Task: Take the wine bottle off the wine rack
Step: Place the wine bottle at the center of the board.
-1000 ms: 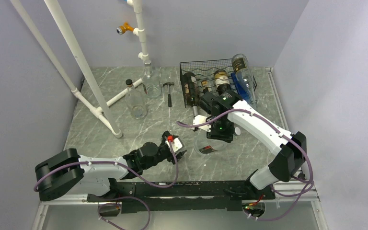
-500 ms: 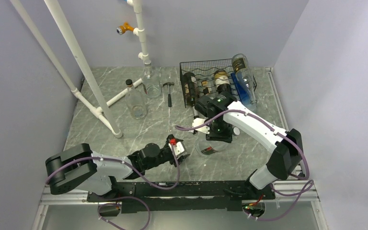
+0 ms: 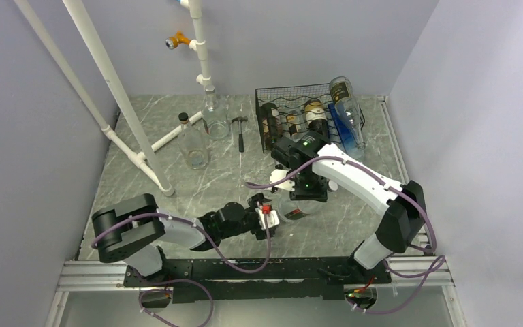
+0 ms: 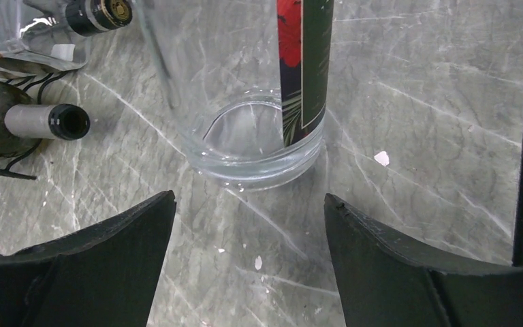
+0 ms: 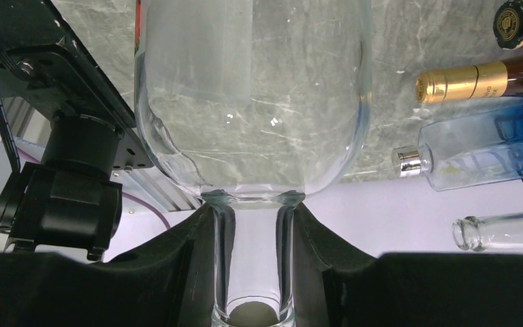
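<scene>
The wine bottle (image 3: 293, 208) is clear glass with a red and dark label (image 4: 304, 61). It is off the black wire wine rack (image 3: 293, 90), out in the middle of the table. My right gripper (image 3: 308, 185) is shut on its neck (image 5: 252, 259), with a finger pressed on each side. The round base (image 4: 255, 146) is low at the table; whether it touches, I cannot tell. My left gripper (image 3: 267, 216) is open just in front of that base. Nothing is between its black fingers (image 4: 109, 245).
The rack at the back right holds dark bottles (image 3: 270, 124), a blue bottle (image 3: 344, 126) and a clear one (image 3: 342, 92). Their necks (image 5: 463, 82) point toward the right arm. A hammer (image 3: 240, 133), two standing clear bottles (image 3: 192, 144) and a white pipe frame (image 3: 119, 102) are at the back left.
My left arm has reached to the right, bringing its gripper up to the bottle's base. The right gripper and bottle have barely moved.
</scene>
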Controlling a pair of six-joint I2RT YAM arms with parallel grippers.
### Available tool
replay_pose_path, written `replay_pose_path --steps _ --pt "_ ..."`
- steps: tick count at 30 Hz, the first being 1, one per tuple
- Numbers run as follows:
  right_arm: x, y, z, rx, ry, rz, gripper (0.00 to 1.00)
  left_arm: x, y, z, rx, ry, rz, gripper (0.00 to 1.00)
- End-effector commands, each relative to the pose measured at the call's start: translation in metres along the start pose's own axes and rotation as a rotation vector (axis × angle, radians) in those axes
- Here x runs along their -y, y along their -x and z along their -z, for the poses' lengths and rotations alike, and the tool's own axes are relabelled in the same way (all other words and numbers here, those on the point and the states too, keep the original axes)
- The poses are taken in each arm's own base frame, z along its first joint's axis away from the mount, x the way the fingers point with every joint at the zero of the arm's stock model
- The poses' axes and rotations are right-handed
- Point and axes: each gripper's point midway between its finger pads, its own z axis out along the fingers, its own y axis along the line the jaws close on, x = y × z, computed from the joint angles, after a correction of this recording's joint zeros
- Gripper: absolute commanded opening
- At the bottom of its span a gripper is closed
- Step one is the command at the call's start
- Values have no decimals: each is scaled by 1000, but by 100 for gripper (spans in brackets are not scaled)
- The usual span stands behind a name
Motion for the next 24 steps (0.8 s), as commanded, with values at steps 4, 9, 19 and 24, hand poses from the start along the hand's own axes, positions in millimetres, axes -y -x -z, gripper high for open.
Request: replay_pose_path --steps 4,9,19,24 --pt "14 14 15 45 -72 2 33 -1 26 -23 95 9 -50 87" --pt "12 20 15 48 -70 16 40 -6 21 -30 80 50 -48 87" --pt "12 28 18 58 -73 32 52 -9 15 -36 69 75 -41 85" --pt "11 32 20 69 -73 31 56 -8 14 -37 68 72 -38 84"
